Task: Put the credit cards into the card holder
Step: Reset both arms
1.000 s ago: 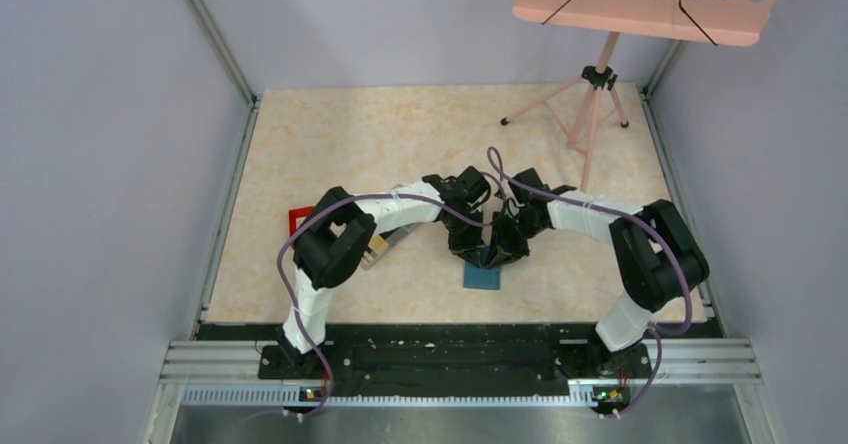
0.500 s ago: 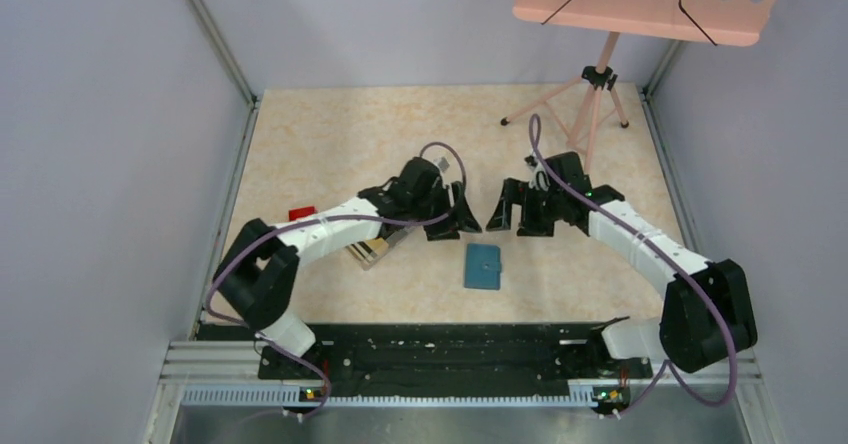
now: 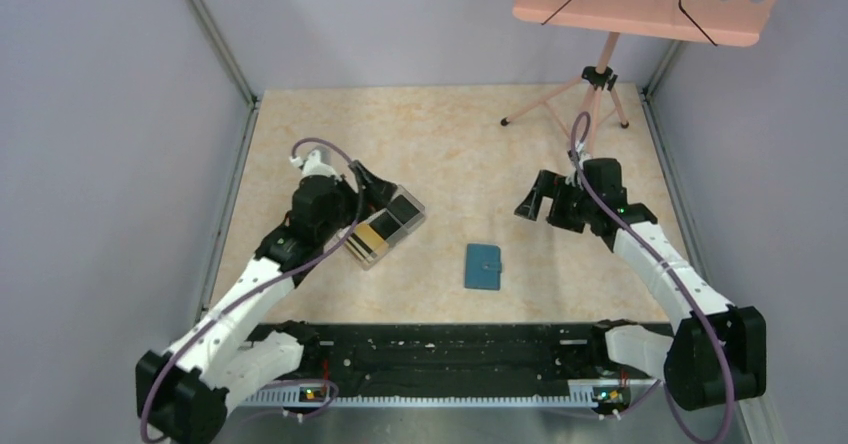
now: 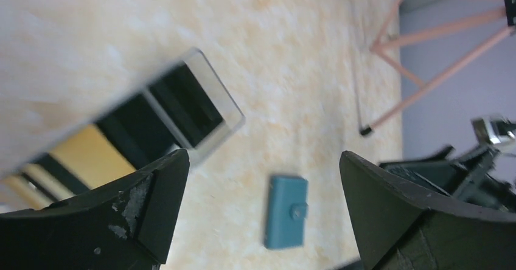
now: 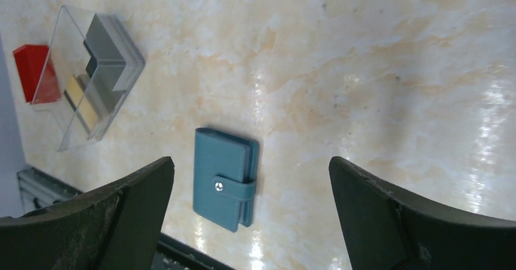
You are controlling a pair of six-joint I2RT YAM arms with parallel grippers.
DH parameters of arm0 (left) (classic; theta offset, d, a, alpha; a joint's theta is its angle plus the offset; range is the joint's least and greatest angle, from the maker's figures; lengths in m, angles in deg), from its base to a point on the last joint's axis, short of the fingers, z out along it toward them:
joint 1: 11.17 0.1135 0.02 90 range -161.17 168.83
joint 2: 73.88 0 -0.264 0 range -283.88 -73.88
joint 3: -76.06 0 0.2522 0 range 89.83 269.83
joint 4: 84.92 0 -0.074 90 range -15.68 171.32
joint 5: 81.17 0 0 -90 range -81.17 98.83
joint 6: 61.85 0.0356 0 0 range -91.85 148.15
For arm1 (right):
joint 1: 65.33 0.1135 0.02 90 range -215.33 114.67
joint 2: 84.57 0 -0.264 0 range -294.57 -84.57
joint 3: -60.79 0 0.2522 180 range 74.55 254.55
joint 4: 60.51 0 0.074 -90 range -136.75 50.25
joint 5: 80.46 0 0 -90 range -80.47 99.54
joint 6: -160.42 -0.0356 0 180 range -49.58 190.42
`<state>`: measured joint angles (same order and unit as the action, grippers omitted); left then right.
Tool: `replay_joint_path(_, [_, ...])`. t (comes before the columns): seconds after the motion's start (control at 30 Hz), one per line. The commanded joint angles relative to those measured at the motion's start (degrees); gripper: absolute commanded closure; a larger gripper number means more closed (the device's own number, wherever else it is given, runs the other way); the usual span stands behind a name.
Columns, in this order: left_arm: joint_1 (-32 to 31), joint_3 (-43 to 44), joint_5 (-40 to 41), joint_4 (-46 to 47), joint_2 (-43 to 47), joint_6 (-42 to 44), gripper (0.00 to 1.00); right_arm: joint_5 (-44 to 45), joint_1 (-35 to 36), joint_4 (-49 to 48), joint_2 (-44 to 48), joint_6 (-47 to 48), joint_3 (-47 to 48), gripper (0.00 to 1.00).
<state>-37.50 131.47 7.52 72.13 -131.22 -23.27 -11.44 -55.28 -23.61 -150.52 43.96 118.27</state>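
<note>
Top external view: the table (image 3: 450, 134) carries a clear box (image 3: 392, 222) at centre-left. The left hand (image 3: 372, 182) above it and the right hand (image 3: 530, 202) at centre-right both gape, empty. The card holder (image 3: 483, 266) lies shut at lower centre, and the credit cards (image 3: 376, 234) sit boxed. Probably best to leave the holder shut and draw both arms back to rest.

Bare bench (image 3: 450, 134) all round holder (image 3: 483, 266), centre frame, open from any side. Centre-left blocked by box (image 3: 385, 226), left hand (image 3: 370, 184) at its far edge. Stand legs (image 3: 595, 129) upper right.
</note>
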Motion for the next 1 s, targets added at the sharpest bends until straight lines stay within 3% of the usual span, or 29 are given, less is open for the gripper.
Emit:
replay_joint_path(0.0, [1.36,-2.39,20.28,-5.96,10.45,15.83,0.01,13.62,-0.47,-4.78,5.6,3.72,-1.99,0.01])
replay_joint_path(0.17, [2.51,-6.21,27.78,-4.56,15.99,31.44,0.01,24.91,-0.38,-17.14,12.05,6.71,-10.31,0.01])
replay_joint_path(0.33, [9.3,-8.25,25.02,-1.26,11.46,37.57,0.01,35.49,-0.42,-34.58,15.34,13.11,-23.62,0.02])
replay_joint_path(0.4, [10.31,-10.67,26.7,4.99,9.72,41.08,0.01,38.83,-0.41,-42.68,15.87,16.71,-28.36,0.02])
replay_joint_path(0.53, [13.16,-20.53,28.5,26.97,6.49,48.18,0.01,43.94,-0.68,-61.72,13.02,20.35,-37.43,0.01])
replay_joint_path(0.6, [15.76,-22.79,26.99,34.44,2.4,48.2,0.01,43.25,-1.79,-63.15,10.48,20.39,-36.56,0.01])
replay_joint_path(0.63, [17.03,-23.47,25.51,36.88,-0.23,47.48,0.01,41.99,-2.18,-58.71,9.25,20.77,-36.15,0.01])
replay_joint_path(0.67, [18.13,-24.11,24.67,40.33,-3.05,46.66,0.01,40.48,-2.59,-64.57,8.15,21.48,-35.97,0.01])
replay_joint_path(0.8, [20.11,-25.41,21.72,53.61,-12.44,47.66,0.01,37.13,-6.48,-72.4,6.0,22.1,-37.35,0.01])
replay_joint_path(0.9, [22.05,-23.3,14.4,57.74,-17.1,49.76,0.01,31.28,-10.6,-75.16,4.32,20.79,-37.39,0.01])
replay_joint_path(0.97, [22.8,-20.31,10.97,54.42,-19.32,50.91,0.01,27.48,-13.87,-76.16,2.39,19.53,-36.68,0.01])
